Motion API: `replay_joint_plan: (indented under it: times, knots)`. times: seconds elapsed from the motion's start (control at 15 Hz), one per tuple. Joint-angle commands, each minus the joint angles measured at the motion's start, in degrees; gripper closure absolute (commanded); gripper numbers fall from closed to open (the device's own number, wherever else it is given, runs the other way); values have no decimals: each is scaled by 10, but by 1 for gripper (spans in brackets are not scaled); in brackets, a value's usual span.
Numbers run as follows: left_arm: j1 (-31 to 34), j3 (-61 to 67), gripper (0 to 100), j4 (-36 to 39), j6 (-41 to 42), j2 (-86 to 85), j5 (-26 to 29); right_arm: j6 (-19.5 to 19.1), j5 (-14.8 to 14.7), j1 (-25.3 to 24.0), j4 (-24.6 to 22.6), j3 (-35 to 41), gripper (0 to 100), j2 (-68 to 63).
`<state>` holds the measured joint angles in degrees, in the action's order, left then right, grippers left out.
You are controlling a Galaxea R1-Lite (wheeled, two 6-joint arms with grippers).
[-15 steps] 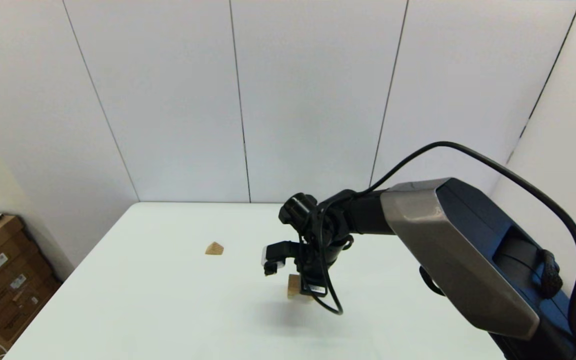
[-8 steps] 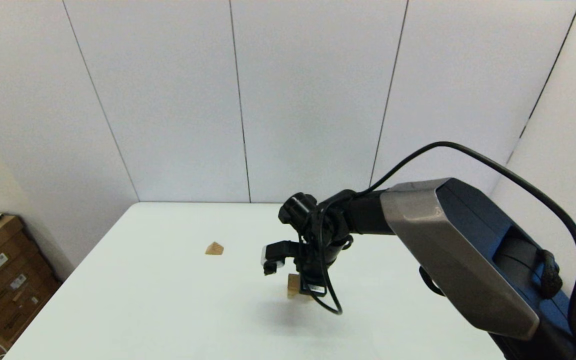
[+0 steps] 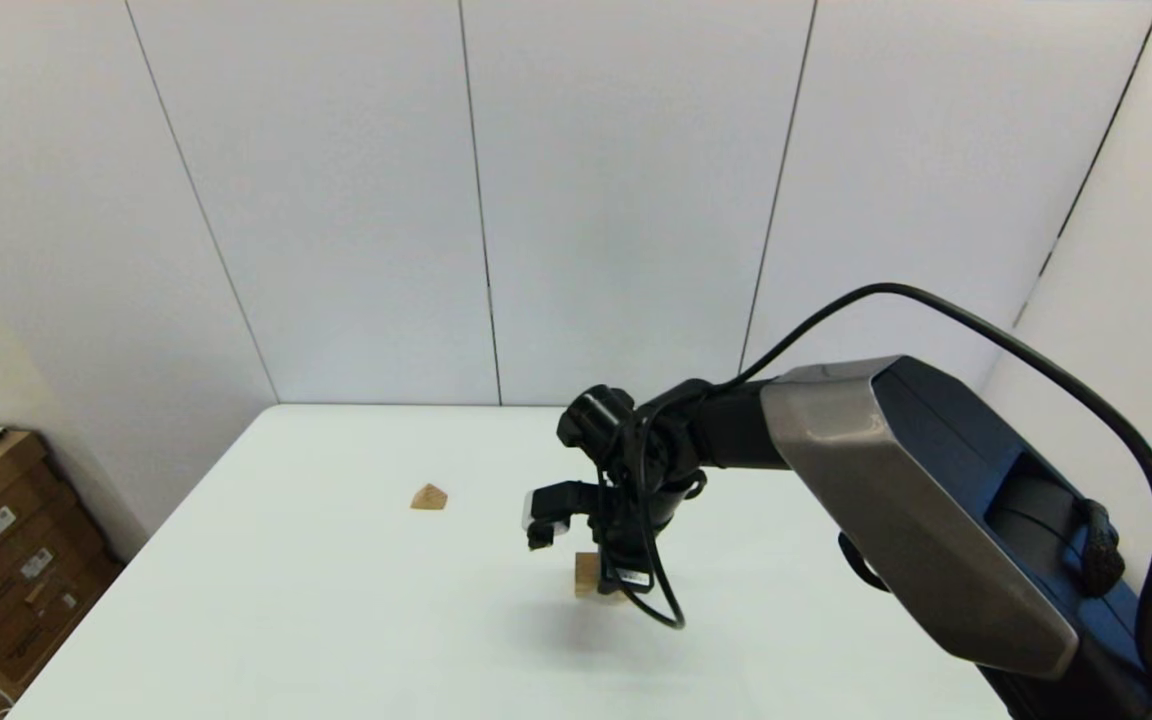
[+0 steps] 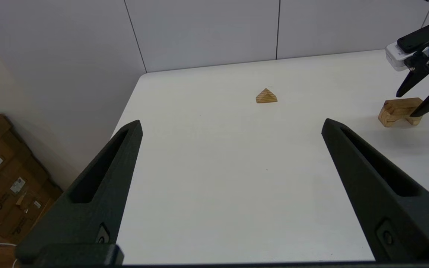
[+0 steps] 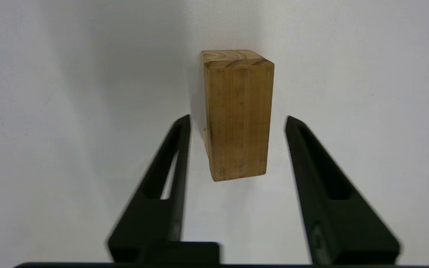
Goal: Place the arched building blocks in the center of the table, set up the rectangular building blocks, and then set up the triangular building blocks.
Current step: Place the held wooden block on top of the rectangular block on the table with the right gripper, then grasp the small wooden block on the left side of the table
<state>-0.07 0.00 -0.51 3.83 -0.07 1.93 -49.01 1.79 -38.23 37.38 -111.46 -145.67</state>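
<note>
Rectangular slab (image 5: 237,115), stiff light wood on the arched block (image 4: 395,111) at table centre, sits between our right gripper (image 5: 237,123) fingers, spread and untouching; we'd pinch its long sides.

Your right end effector (image 3: 604,590) points down over mid-bench, fingers (image 5: 169,156) parted, gripping nothing. Your left end effector (image 4: 231,126) waits near left, fingers wide apart.

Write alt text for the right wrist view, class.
The right tool hangs open above a tan wooden block on the white table, one black finger on each side, not touching it.
</note>
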Motion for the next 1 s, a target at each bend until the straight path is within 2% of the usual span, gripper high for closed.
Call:
replay_joint_plan:
  times: [0.07, 0.4, 0.6, 0.8, 1.0]
  knots:
    - [0, 0, 0, 0, 0, 1, 0, -4, 1, 0, 2, 0, 0, -1]
    - [1, 0, 0, 0, 0, 1, 0, 7, 1, 11, 2, 1, 0, 42]
    - [1, 0, 0, 0, 0, 1, 0, 41, 2, 27, 30, 34, 0, 163]
    - [0, 0, 0, 0, 0, 1, 0, 50, 1, 62, 39, 190, 0, 369]
    - [1, 0, 0, 0, 0, 1, 0, 92, 1, 94, 38, 406, 0, 619]
